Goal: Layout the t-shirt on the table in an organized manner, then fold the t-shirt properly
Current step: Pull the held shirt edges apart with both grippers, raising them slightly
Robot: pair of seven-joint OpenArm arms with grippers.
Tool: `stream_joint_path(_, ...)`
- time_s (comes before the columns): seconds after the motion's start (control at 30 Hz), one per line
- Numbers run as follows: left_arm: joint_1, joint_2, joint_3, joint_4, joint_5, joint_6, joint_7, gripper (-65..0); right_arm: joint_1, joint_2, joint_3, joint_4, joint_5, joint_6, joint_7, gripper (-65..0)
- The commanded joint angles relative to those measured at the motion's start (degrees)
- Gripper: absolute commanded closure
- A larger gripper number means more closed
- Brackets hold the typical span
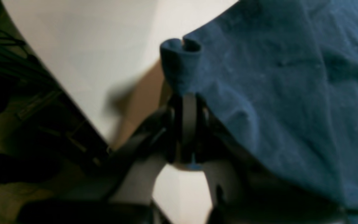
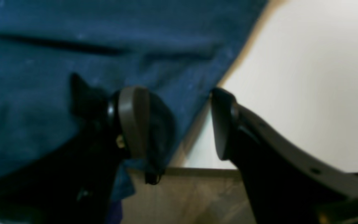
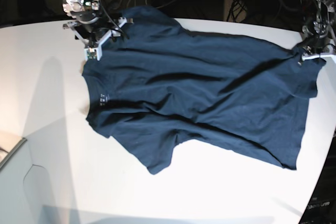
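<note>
Shirt (image 3: 199, 103), lying spread and rumpled across the desk (image 3: 47, 129), looks soft and limp, best pinched at hems or corners: left end effector (image 1: 186, 102) is clenched on its edge, right end effector (image 2: 179, 124) released beside its edge.

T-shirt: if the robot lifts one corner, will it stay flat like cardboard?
Probably not. The t-shirt lies wrinkled, so it should flop and drape. Where the left pincer pinches it, the cloth curls over, so it likely bends easily.
</note>
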State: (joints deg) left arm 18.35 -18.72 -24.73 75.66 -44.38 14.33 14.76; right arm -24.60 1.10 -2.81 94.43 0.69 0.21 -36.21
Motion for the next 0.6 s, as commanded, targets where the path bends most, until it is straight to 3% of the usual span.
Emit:
stream_joint_path(0.0,0.0,-0.9,-0.5,1.0,0.4,-0.3,-1.0,0.0,-0.1,0.1,0.0,-0.1,0.1,0.0,0.5,-32.4)
stream_joint_path(0.13,0.0,-0.9,-0.5,1.0,0.4,-0.3,-1.0,0.0,0.5,0.1,-0.2,-3.8,0.1,0.0,0.5,-31.8)
stream_joint_path(0.2,0.0,-0.9,-0.5,1.0,0.4,-0.3,-1.0,0.0,0.5,0.1,-0.2,-4.9,0.1,0.0,0.5,-28.0)
stream_joint_path(0.27,0.2,-0.9,-0.5,1.0,0.4,-0.3,-1.0,0.0,0.5,0.1,-0.2,-5.1,0.1,0.0,0.5,-19.8)
stream_joint_path(0.37,0.9,-0.9,-0.5,1.9,0.4,-0.3,-1.1,0.0,0.5,0.3,-0.2,-4.7,0.1,0.0,0.5,0.0)
stream_joint_path(0.57,5.8,-0.8,-0.5,11.4,0.4,-0.3,-1.4,0.0,-1.7,1.1,0.0,3.6,0.1,0.1,0.7,0.0)
